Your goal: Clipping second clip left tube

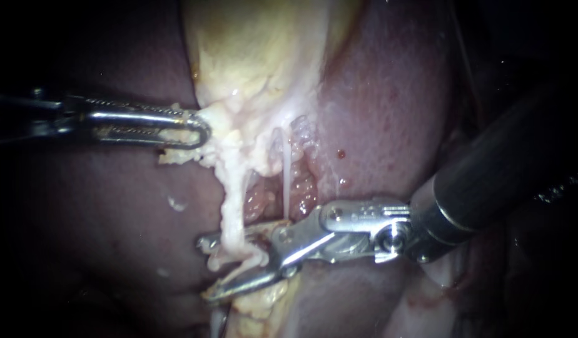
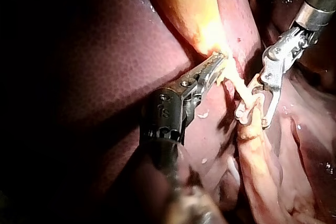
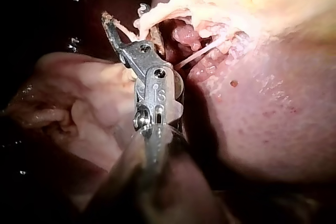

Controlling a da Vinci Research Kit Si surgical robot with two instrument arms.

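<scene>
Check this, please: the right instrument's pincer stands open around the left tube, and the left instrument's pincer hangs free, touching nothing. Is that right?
No: the left instrument's pincer is shut on pale tissue at the gallbladder's edge; the left wrist view shows it. The rest holds.

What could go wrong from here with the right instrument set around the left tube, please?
The right instrument straddles the left tube where pale tissue bunches; a clip might catch that tissue and seat poorly.
The thin tube beside it passes close to that instrument and could be snagged.
The left instrument holds the gallbladder by its edge; stronger pull might tear the stretched tube.
</scene>
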